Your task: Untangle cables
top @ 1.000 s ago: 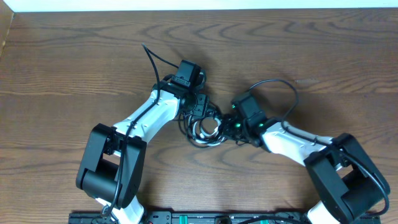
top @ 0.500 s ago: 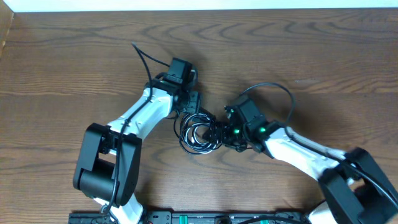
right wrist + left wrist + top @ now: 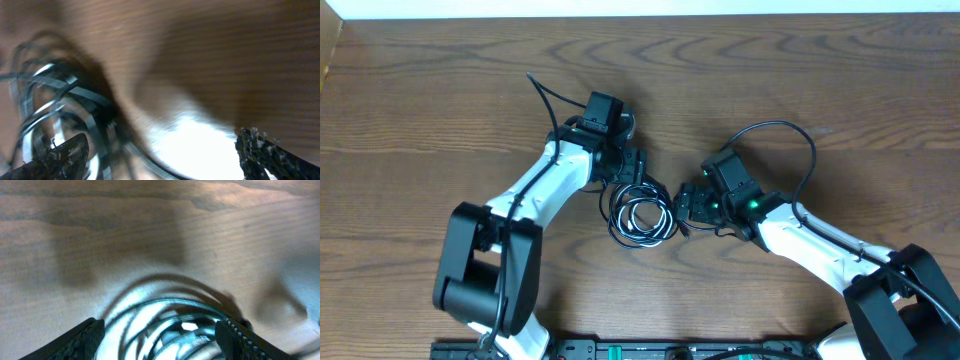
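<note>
1. Cables [image 3: 640, 214] lie as one tight coil near the middle of the desk [image 3: 840, 70], black loops wound around a paler one. One black strand runs out of the bundle toward the right pincer, but the untangling looks barely begun.
2. Left pincer [image 3: 631, 172] sits at the coil's 12 o'clock edge. Its wrist view shows the fingers [image 3: 82, 339] spread wide, with the loops lying between and below them. I judge it open and clamped on nothing.
3. Right pincer [image 3: 684, 203] is just beside the coil at its 3 o'clock. The wrist view is blurred, yet the jaws plainly stand far apart, with the bundle off toward 9 o'clock near one finger. It holds nothing.
4. Risk: jaws this wide straddle several loops at once. Closing on the whole bundle and pulling would likely cinch the knot tighter.
5. Risk: with neither side anchoring the coil, a one-sided tug would probably drag the whole light bundle across the smooth wood instead of freeing a strand.
6. Risk: the thick arm cord [image 3: 798, 140] arches at 1 o'clock of the right pincer. It is black like the cables and could snag during a sweep.
7. Risk: both pincers crowd the same small coil, so an inward reach from either could knock the other.
</note>
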Controlling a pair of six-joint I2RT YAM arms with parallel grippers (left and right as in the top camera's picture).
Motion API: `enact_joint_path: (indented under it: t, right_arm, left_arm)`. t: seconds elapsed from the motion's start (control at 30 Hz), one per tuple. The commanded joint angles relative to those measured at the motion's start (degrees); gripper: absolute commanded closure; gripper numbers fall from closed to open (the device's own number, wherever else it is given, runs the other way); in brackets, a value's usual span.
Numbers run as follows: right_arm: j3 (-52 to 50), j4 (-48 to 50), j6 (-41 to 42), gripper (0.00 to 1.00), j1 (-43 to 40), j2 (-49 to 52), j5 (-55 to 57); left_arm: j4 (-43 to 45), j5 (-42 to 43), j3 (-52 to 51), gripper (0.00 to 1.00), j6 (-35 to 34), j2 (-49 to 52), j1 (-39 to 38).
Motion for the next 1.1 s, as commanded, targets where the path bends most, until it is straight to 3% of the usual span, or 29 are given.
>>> enact_joint_path:
  t: [0.0, 0.13, 0.3, 0.53, 0.6, 0.63, 0.7, 1.07]
  right_arm:
    - [-1.03, -0.24, 3.17, 0.08, -0.92, 1.51, 9.25]
    - [-1.68, -0.22, 3.82, 0.05, -2.95, 3.34, 10.69]
    - [-1.86, 0.07, 3.82, 0.01, -6.05, 6.93, 11.63]
    - [-1.86, 2.73, 6.95, 0.01, -7.69, 12.26, 11.04]
    - [-1.86, 2.82, 7.06, 0.01, -8.24, 12.26, 10.60]
    - [-1.86, 2.80, 7.06, 0.01, -8.52, 12.26, 10.45]
    - [-1.86, 2.73, 7.06, 0.01, -8.90, 12.26, 9.97]
    - [-1.86, 3.04, 7.04, 0.01, -8.87, 12.26, 9.77]
  left_arm:
    - [-1.14, 1.97, 0.63, 0.24, 0.33, -4.55, 0.09]
    - [-2.10, 1.95, 0.63, 0.23, 0.33, -7.19, 0.09]
    - [-1.84, 1.97, 0.63, 0.14, 0.28, -7.17, 0.09]
    - [-1.90, 1.97, 0.63, 0.14, 0.28, -7.17, 0.09]
    - [-1.90, 1.97, 0.63, 0.27, 0.28, -7.17, 0.09]
    - [-1.90, 1.97, 0.63, 0.43, 0.28, -7.17, 0.09]
    - [-1.92, 1.97, 0.63, 0.93, 0.26, -7.17, 0.09]
    - [-2.34, 1.97, 0.59, 0.92, -0.57, -7.17, 0.09]
